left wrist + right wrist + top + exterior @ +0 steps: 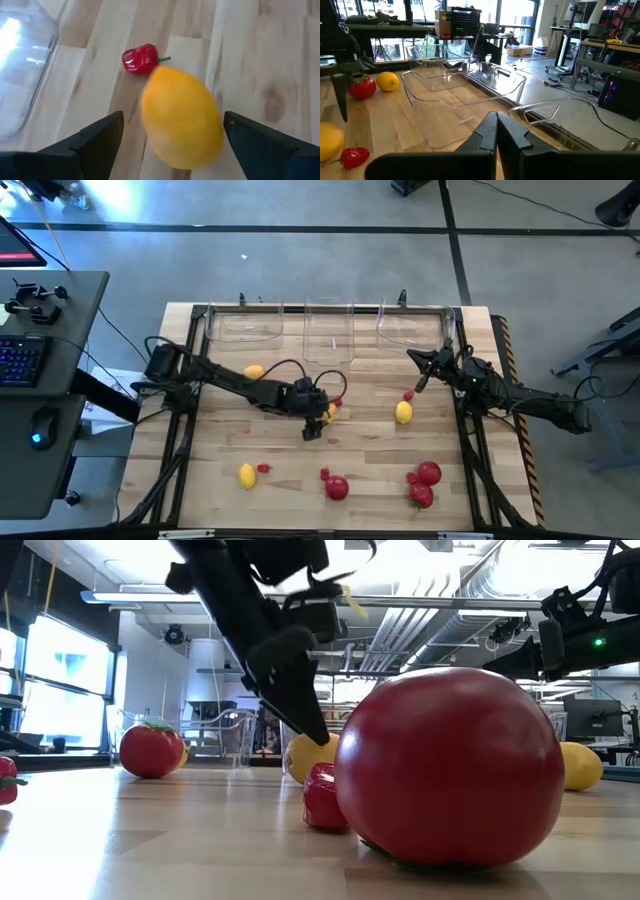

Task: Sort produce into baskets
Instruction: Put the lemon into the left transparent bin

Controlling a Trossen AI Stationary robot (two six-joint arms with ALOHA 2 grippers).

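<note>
A: Yellow lemon [181, 119] sits between the open jaws of the left gripper [313, 426], in the middle of the wooden table [370, 480]. It is not pinched yet. A tiny red pepper [140, 58] lies just beside it.

B: And the right gripper [419, 381]?

A: Its jaws are shut and hold nothing. It waits near the 3 clear baskets [328, 328] at the far edge.

B: What comes next?

A: I think the jaws must close on the lemon, lift it, and carry it to a basket. More fruit waits, like the red tomato [336, 487].
</note>
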